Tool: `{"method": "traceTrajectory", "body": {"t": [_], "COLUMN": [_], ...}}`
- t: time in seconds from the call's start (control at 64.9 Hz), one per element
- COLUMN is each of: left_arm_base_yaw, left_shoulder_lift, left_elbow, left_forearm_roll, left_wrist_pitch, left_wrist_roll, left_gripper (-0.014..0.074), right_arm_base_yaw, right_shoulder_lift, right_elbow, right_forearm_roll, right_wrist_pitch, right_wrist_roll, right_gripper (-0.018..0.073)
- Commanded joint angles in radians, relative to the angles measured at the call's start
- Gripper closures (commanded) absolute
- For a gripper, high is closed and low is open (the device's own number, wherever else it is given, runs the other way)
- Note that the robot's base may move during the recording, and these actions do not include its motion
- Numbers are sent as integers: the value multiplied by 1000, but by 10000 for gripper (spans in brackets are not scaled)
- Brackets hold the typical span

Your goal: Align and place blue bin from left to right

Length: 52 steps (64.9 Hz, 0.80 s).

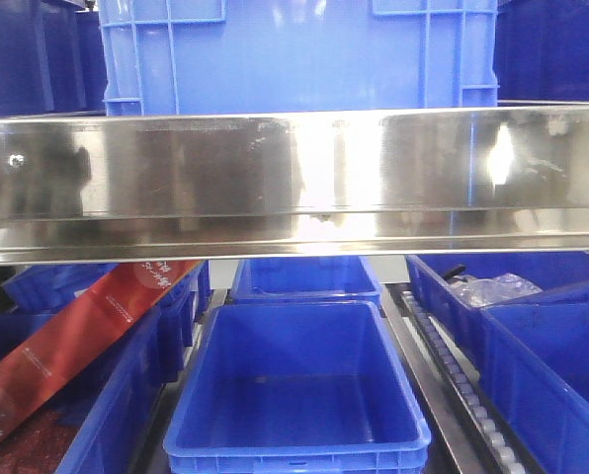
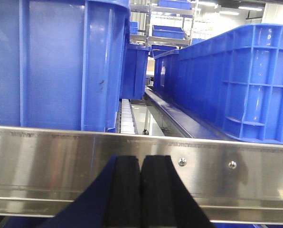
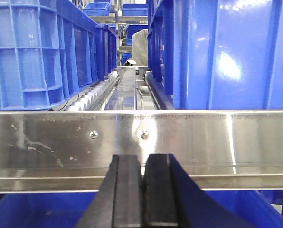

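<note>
While a polished steel rail runs across the front view, the blue bin sits behind it on the upper shelf level, at the centre, its ribbed wall and corner slots showing above the rail. Darker blue crates stand to its left and right. Below the rail, an open blue tub sits at the near centre, with a red printed strip leaning among the tubs on the left.

From the left wrist, the left gripper is pressed closed with nothing between its black pads, just near of the rail, with the bin's smooth wall beyond on the left.

From the right wrist, the right gripper is likewise closed and empty before the rail, the bin's wall beyond on the right.
</note>
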Motion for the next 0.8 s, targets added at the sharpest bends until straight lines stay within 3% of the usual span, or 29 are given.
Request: {"method": "traceTrajectory", "body": {"t": [0.0,0.786], "left_arm_base_yaw": [3,3], "left_shoulder_lift": [-5,-5], "left_elbow": [-1,-1], "left_forearm_roll": [-5,-5], "left_wrist_pitch": [-24,-24], "left_wrist_roll": [2,2], "left_gripper": [707,707], "right_arm_base_yaw": [-5,-5], "right_shoulder_lift": [-3,-3], "right_elbow": [-1,-1], "right_forearm_roll": [3,3], "right_wrist_pitch": [-27,-27], "right_wrist_roll": [-4,-4], "right_gripper": [638,638]}}
